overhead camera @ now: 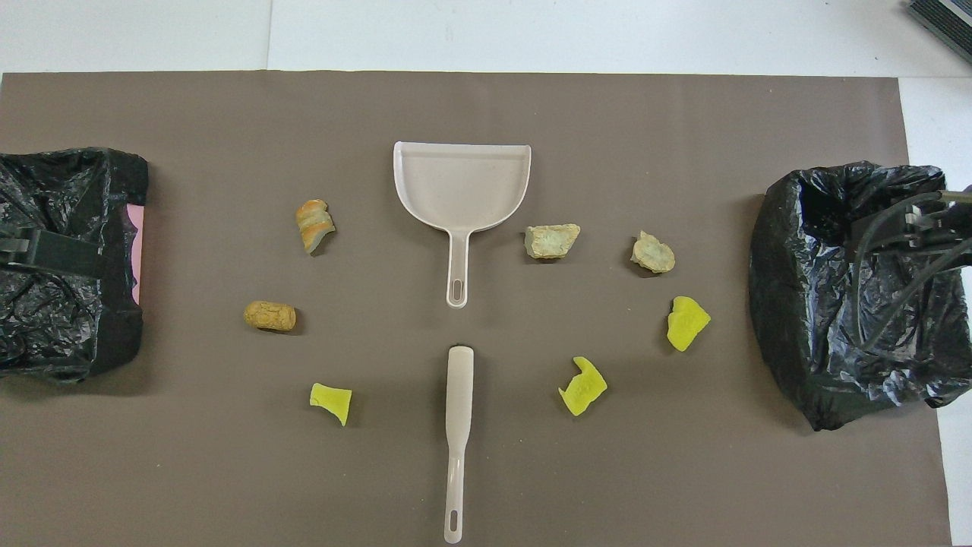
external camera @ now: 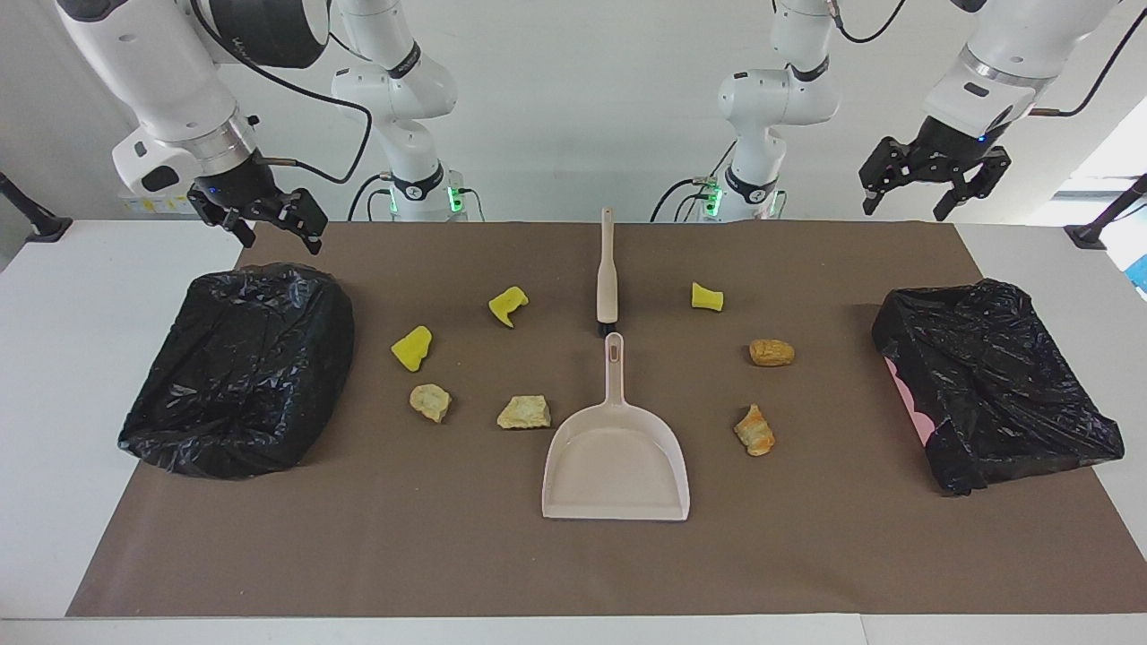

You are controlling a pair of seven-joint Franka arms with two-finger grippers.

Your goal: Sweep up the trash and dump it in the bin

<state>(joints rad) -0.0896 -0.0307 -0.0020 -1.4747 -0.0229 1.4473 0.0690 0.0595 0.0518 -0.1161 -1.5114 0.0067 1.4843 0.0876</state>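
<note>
Several lumps of trash lie on the brown mat around a beige dustpan (external camera: 616, 457) (overhead camera: 461, 182). Three are yellow foam chunks (external camera: 412, 348) (external camera: 508, 305) (external camera: 707, 296). The others are tan stone-like pieces (external camera: 431, 402) (external camera: 524, 413) (external camera: 771, 352) (external camera: 755, 430). A beige brush (external camera: 607, 269) (overhead camera: 458, 425) lies in line with the dustpan's handle, nearer to the robots. One black-bagged bin (external camera: 242, 367) sits at the right arm's end and another bin (external camera: 995, 385) at the left arm's end. My right gripper (external camera: 278, 235) hangs open above the first bin. Above the second, my left gripper (external camera: 905, 213) is open and empty.
The brown mat (external camera: 573, 564) covers most of the white table. Black clamp stands (external camera: 36, 219) (external camera: 1098, 228) sit at the table's two ends near the robots. A pink patch (external camera: 909, 408) shows under the bag at the left arm's end.
</note>
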